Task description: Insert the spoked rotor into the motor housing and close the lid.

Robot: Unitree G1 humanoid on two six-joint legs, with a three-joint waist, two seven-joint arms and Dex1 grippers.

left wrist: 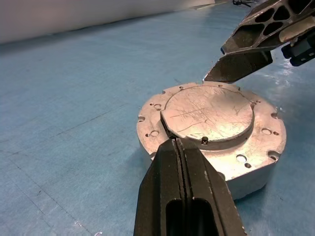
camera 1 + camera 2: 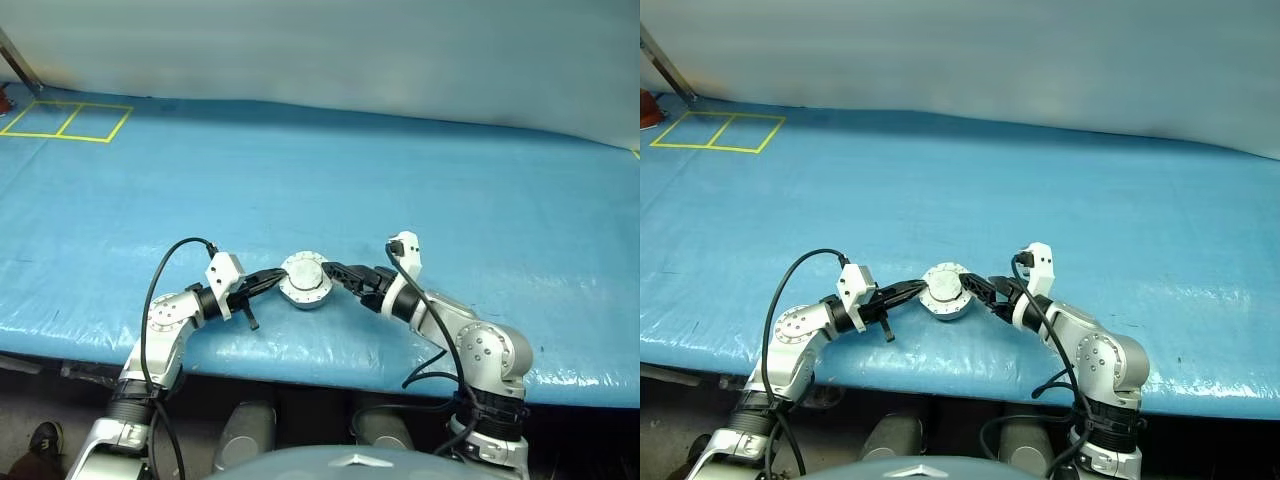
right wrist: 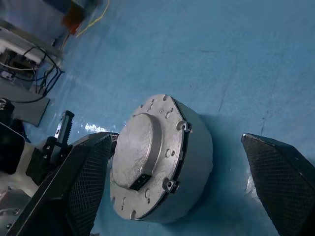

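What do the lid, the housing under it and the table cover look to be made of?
The lid: bare metal, likely aluminium, with a dull silvery face, fine scratches and small holes around its rim. The housing: the same kind of matte silver metal, going by its smooth grey wall. The table cover: looks like blue plastic sheet or tarp, showing a faint woven grain, creases and glossy highlights.

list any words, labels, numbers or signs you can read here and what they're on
None can be read.
The lid on the motor housing is bare scratched metal, with no writing or marks.
The yellow lines on the blue table cover form boxes, not text.
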